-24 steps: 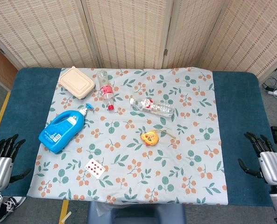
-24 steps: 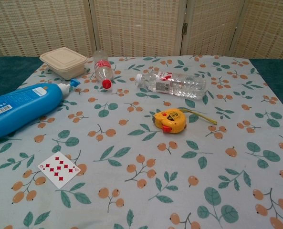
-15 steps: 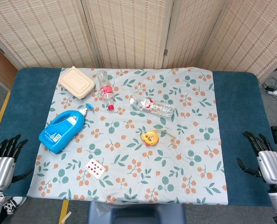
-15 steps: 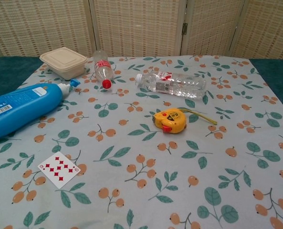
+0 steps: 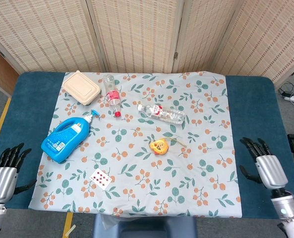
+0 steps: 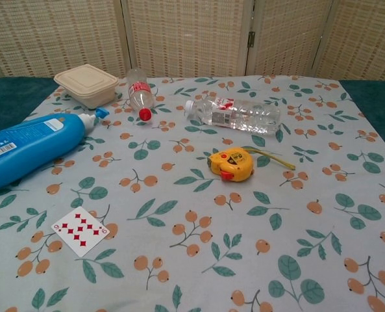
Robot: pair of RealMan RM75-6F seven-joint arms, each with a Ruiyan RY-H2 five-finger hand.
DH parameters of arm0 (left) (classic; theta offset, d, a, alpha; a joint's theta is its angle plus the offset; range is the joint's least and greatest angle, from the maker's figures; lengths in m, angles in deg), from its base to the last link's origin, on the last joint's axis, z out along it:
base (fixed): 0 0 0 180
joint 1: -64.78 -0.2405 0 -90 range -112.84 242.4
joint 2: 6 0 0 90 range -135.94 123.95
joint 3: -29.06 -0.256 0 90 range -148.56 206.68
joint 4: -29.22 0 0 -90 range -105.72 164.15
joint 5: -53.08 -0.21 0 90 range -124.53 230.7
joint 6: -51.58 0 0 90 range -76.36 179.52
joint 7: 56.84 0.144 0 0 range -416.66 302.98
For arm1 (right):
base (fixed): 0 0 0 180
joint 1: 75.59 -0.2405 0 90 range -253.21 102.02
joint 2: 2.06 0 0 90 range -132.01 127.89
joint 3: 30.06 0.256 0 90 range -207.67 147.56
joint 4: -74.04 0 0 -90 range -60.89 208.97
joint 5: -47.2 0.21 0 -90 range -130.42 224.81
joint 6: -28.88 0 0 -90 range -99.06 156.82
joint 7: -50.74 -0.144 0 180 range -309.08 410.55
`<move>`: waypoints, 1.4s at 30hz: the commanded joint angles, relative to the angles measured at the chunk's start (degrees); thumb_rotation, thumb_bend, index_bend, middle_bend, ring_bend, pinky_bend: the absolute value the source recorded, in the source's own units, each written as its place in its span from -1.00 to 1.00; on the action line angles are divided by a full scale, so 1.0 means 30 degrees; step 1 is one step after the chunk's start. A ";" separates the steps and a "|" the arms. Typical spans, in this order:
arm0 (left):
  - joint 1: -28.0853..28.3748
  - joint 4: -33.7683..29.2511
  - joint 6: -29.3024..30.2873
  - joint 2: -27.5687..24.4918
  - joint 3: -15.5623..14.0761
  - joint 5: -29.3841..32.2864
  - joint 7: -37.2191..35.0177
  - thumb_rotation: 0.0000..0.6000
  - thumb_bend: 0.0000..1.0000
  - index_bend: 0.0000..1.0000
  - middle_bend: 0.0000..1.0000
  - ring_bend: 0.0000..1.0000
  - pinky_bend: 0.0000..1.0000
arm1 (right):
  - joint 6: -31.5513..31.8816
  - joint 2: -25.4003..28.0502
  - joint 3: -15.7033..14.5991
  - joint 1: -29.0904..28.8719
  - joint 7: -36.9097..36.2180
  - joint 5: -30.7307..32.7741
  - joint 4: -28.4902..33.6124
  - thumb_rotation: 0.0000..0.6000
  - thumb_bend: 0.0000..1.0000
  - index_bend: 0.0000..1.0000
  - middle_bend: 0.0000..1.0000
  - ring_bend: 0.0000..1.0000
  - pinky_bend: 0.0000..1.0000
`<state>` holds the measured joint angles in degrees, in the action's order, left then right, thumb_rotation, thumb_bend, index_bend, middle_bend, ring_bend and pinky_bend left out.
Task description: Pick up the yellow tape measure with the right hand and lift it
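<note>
- Looking from the head view, the yellow tape measure (image 5: 158, 147) lies near the middle of the counter (image 5: 251, 106), its pulled-out strip trailing toward the robot's right. The right robot hand (image 5: 266, 167) hovers at the counter's right edge, fingers apart and empty, well apart from it; the tape measure lies to its left and slightly farther out. The left robot hand (image 5: 2, 171), also spread and empty, is farther off.
- Seen from the chest view, the tape measure (image 6: 232, 164) rests flat just in front of a clear bottle (image 6: 234, 116); neither robot hand shows.

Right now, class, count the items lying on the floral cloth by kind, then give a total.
Clear plastic bottles: 2
Blue detergent bottle: 1
Beige lidded container: 1
Yellow tape measure: 1
Playing card: 1
Total: 6
</note>
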<state>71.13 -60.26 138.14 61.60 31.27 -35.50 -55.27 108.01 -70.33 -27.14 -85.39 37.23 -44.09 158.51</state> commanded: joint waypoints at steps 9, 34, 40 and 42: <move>-0.0101 -0.0124 -0.0069 -0.0110 -0.0107 0.0129 0.0094 1.00 -0.62 -0.66 -0.88 -0.84 -1.00 | -0.4109 -0.3139 0.1604 -0.3815 0.2955 0.1172 -0.0090 1.00 -0.36 -0.75 -0.71 -0.65 -1.00; -0.0211 -0.0253 -0.0402 -0.0348 -0.0125 0.0617 0.0141 1.00 -0.62 -0.66 -0.88 -0.84 -1.00 | -0.6784 -1.1719 0.2488 -0.8586 0.5315 0.2868 -0.7820 1.00 -0.44 -0.70 -0.61 -0.57 -0.89; -0.0186 -0.0262 -0.0515 -0.0382 -0.0123 0.0683 0.0125 1.00 -0.62 -0.66 -0.88 -0.84 -1.00 | -0.6772 -1.3130 0.2336 -0.9324 0.4758 0.2509 -0.9881 1.00 -0.43 -0.66 -0.59 -0.55 -0.87; -0.0199 -0.0239 -0.0543 -0.0393 -0.0119 0.0745 0.0103 1.00 -0.62 -0.66 -0.88 -0.84 -1.00 | -0.6749 -1.3483 0.2285 -0.9484 0.4652 0.2439 -1.0427 1.00 -0.43 -0.66 -0.59 -0.56 -0.87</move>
<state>70.54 -60.99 136.52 60.43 30.91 -33.27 -54.94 87.66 -109.65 -20.05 -113.12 51.74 -36.37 128.53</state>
